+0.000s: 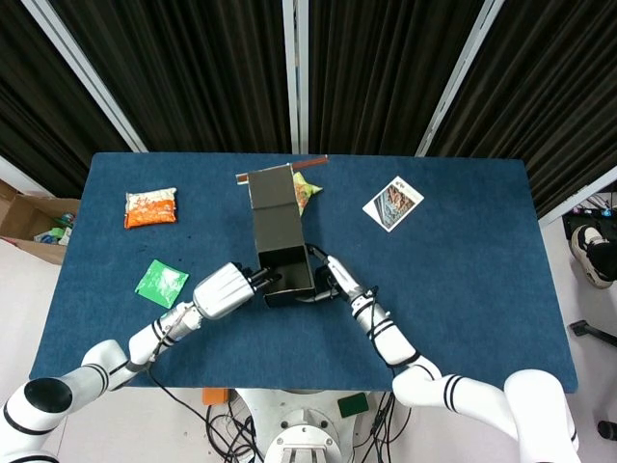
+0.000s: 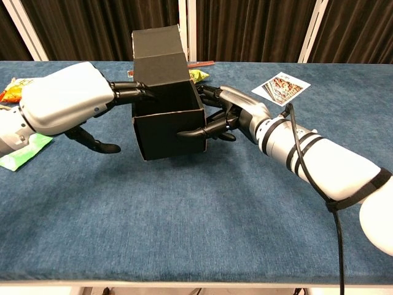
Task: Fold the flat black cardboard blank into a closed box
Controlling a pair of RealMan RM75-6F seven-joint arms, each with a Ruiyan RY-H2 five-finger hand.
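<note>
Centre: blocked by box (image 1: pixel 281 249), open toward the robot, flap raised at far end; left hand (image 1: pixel 224 290) touching its left wall, right hand (image 1: pixel 337 281) its right wall and front rim.
Behind box: crowded; yellow packet (image 1: pixel 306 191) and brown strip (image 1: pixel 281 170) just beyond the flap.
Left side: orange packet (image 1: pixel 150 207) far, green packet (image 1: pixel 160 283) near, bare surface (image 1: pixel 106 241) between them; left arm crossing the near-left corner.
Right side: wide bare stretch, only a card (image 1: pixel 392 203) near the far edge.
Near edge: bare strip in front of the box, flanked by both forearms.
</note>
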